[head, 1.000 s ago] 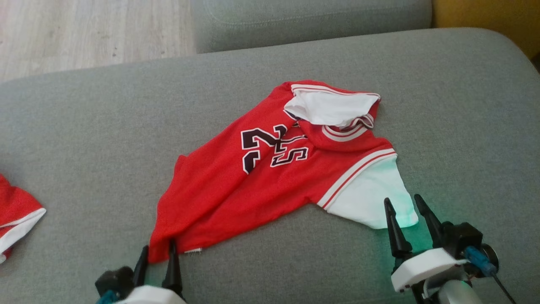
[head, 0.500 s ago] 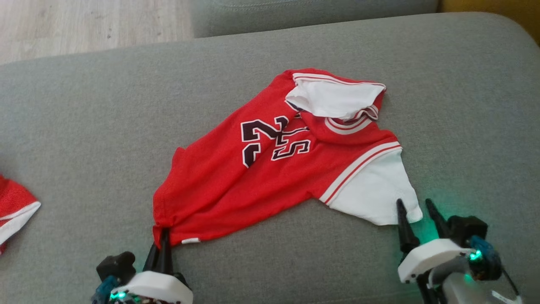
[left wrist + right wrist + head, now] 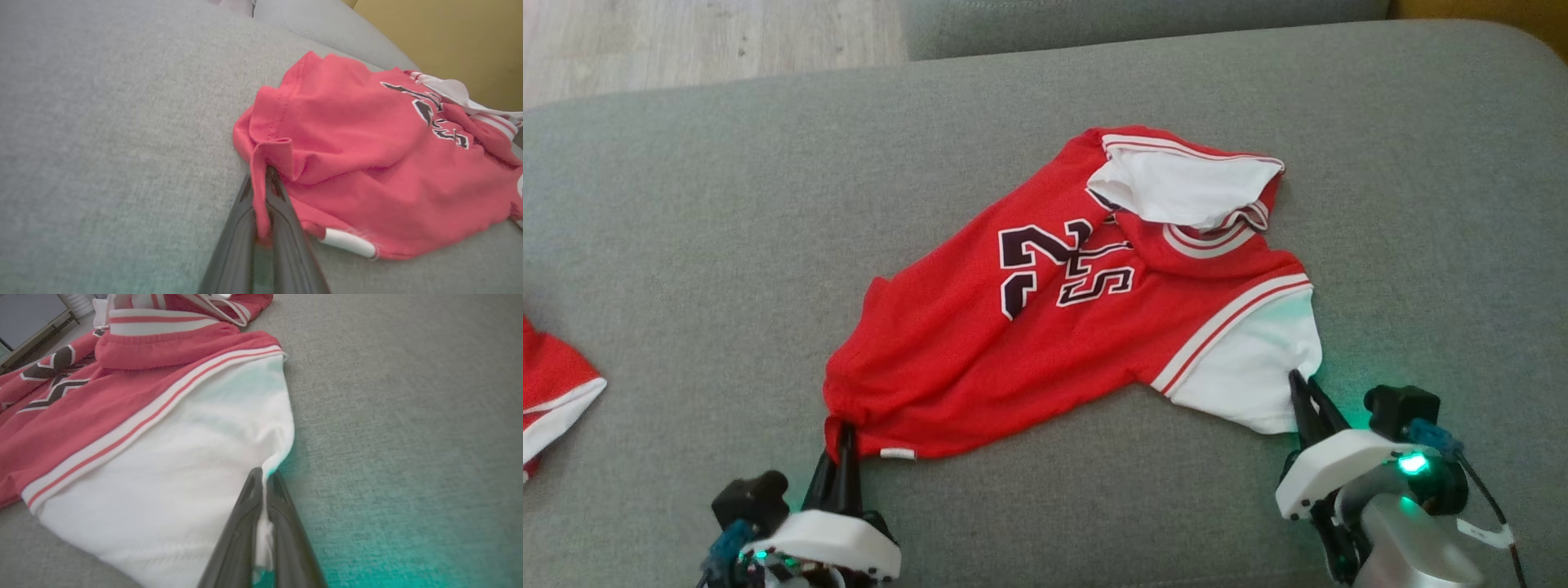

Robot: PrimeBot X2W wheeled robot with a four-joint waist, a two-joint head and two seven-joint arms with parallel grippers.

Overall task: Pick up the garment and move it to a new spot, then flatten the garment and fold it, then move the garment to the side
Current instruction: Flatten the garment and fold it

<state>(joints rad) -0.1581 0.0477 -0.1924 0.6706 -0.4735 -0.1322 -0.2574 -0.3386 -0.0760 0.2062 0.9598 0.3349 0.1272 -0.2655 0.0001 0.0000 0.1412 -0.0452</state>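
Left wrist view showed the left gripper (image 3: 264, 176) with its jaws pressed together on a bunched corner of the red hem (image 3: 270, 150), and a strip of the cloth ran down between the two fingers. In the right wrist view the right gripper (image 3: 263, 475) was also closed, pinching the outer edge of the white sleeve (image 3: 184, 465), with a thin fold of white cloth caught between its fingers. I judged that the first step was in hand: both grips looked made, but the lift was not yet begun. The next move probably called for raising both arms together and evenly, so that neither small pinch slipped out, and then carrying the cloth to another place on the grey cushion (image 3: 686, 245). The garment (image 3: 980, 351) lay crumpled on the middle of this cushion. Its collar end, with the other sleeve folded over, pointed to the cushion's far side, and the two held corners pointed to its near edge. A second red cloth (image 3: 551, 400) lay at the cushion's left edge, well apart.
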